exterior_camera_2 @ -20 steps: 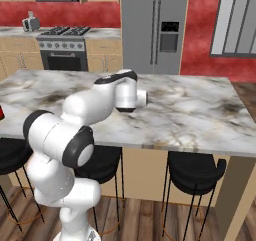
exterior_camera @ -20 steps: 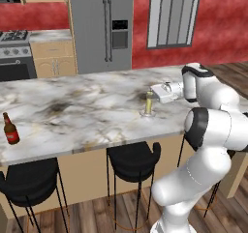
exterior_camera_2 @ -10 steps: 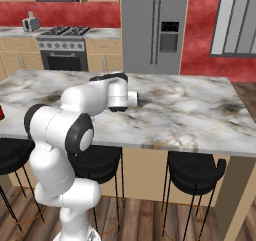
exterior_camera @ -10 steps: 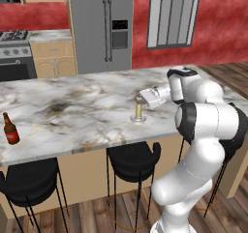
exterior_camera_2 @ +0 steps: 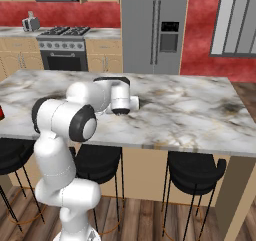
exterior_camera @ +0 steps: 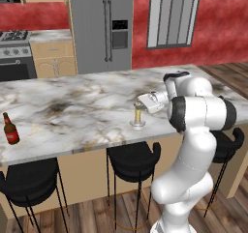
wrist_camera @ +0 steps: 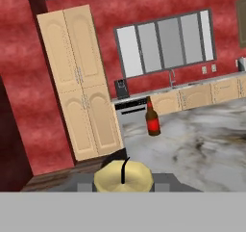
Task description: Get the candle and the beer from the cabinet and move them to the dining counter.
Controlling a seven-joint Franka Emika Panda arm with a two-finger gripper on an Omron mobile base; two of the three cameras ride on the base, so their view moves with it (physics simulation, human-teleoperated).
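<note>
Candle [exterior_camera: 138, 115] stands upright near the counter's [exterior_camera: 72, 106] front edge, fingers [exterior_camera: 141, 105] clamped on it; beer [exterior_camera: 10, 129] waits far along the marble. Placing looks nearly done: next, release and lift clear.

Dining counter [exterior_camera: 72, 106]: marble lies bare between the candle [exterior_camera: 138, 115], near the front edge, and the beer [exterior_camera: 9, 129], well apart leftward. Black stools [exterior_camera: 133, 157] crowd below the front edge.
</note>
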